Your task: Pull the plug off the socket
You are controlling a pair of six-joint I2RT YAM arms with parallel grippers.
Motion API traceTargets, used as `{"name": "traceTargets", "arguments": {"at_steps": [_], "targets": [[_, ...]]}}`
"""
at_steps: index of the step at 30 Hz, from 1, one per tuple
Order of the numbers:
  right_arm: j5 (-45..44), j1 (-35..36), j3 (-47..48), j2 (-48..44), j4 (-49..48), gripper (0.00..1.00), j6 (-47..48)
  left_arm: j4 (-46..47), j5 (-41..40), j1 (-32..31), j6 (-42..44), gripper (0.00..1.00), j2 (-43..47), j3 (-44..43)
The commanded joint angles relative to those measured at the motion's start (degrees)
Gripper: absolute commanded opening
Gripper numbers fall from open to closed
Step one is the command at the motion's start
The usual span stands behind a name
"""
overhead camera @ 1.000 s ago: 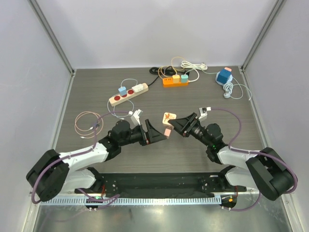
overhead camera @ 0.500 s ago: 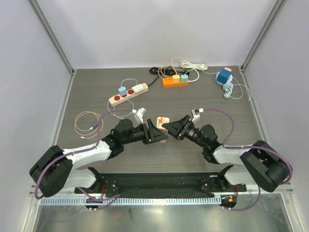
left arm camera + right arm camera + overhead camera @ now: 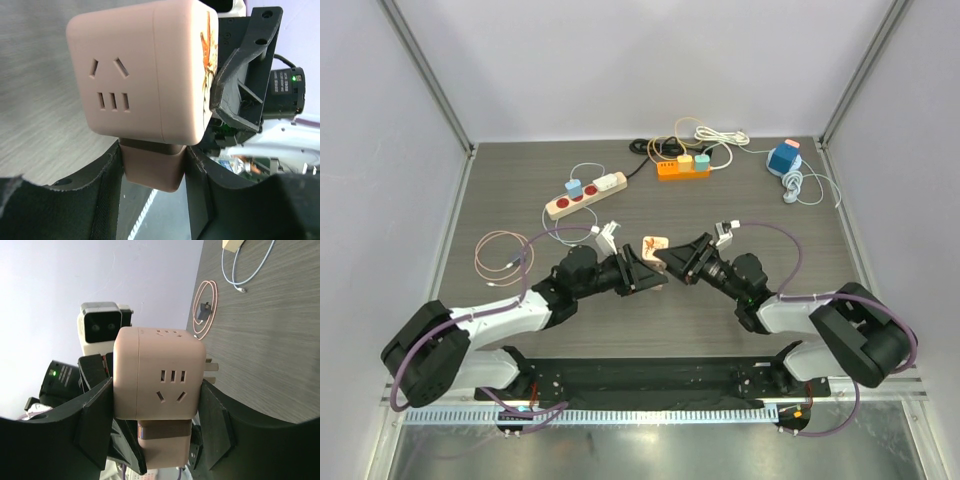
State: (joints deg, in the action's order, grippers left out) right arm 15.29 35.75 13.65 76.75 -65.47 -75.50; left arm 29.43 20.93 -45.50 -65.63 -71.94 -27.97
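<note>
1. Grey walls are standing around a dark wooden table (image 3: 520, 200). Two robot arms are reaching low over it and meeting in the middle.
2. Between them they are holding a pink cube socket (image 3: 655, 246). It looks lifted well off the table.
3. The right gripper (image 3: 157, 407) is squeezing the pink cube socket, with one finger pressing on each side.
4. The plug (image 3: 152, 167) is a smaller pink block sticking out of one face of the pink cube socket. It looks pushed all the way in, and I am seeing no gap between them.
5. The left gripper (image 3: 152, 160) is pinching the plug from both sides, right next to the pink cube socket.
6. Far behind the pink cube socket, a beige power strip (image 3: 585, 195), an orange power strip (image 3: 682, 168) and a blue cube (image 3: 783, 158) with a white cord are lying on the table. A pink cable loop (image 3: 500, 258) is lying on the left arm's side of the pink cube socket. Nothing is touching any of them.
7. I think both arms are gripping well and the pulling step is coming up, since the plug is not out yet.
8. I think the next move is calling for the two grippers to go straight apart, the way the pins are pointing. The right one needs to be holding the pink cube socket steady while the left one draws the plug away. Both need to be squeezing hard, because a tilt could jam the pins or let a finger slip.
</note>
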Motion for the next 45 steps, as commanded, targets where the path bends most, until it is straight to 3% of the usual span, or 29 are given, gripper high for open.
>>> {"name": "traceTargets", "arguments": {"at_steps": [1, 5, 12, 19, 23, 26, 30, 35, 40, 45], "targets": [[-1.8, -1.5, 6.9, 1.9, -6.5, 0.01, -1.8, -1.1, -5.1, -2.5, 1.3, 0.0, 2.1, 0.3], [-5.6, -1.6, 11.8, 2.4, 4.1, 0.01, 3.2, -5.3, -12.5, -8.2, 2.8, 0.0, 4.0, -0.1], [-10.0, -1.8, 16.6, 2.3, 13.2, 0.01, 6.2, -19.1, -16.2, -8.3, 7.4, 0.0, 9.2, -2.6], [-10.3, -4.9, 18.5, 2.9, 13.4, 0.01, 5.9, -15.6, -14.6, -8.3, 5.1, 0.0, 12.7, 1.2], [-5.1, -10.7, 16.0, 3.1, 11.0, 0.01, 5.4, -22.9, -15.5, -8.2, 7.1, 0.0, 17.1, -0.4], [-2.5, -11.0, 15.3, 3.0, 12.4, 0.01, 9.5, -29.2, -15.7, -5.8, 7.3, 0.0, 19.9, -1.6], [4.1, -10.3, 15.7, 1.7, 23.0, 0.01, 18.1, -43.2, -16.3, 4.2, 8.4, 0.0, 22.8, -3.9], [3.8, -8.6, 16.7, -2.4, 45.7, 0.01, 28.9, -58.9, -13.8, 26.3, 13.4, 0.0, 20.7, -8.8], [3.4, -6.9, 14.4, -7.9, 50.2, 0.01, 33.0, -57.6, -8.1, 43.6, 15.6, 0.0, 14.7, -12.1], [6.1, -6.4, 13.7, -8.7, 50.5, 0.01, 35.2, -49.9, -2.7, 53.6, 12.7, 0.0, 1.7, -15.0]]}}
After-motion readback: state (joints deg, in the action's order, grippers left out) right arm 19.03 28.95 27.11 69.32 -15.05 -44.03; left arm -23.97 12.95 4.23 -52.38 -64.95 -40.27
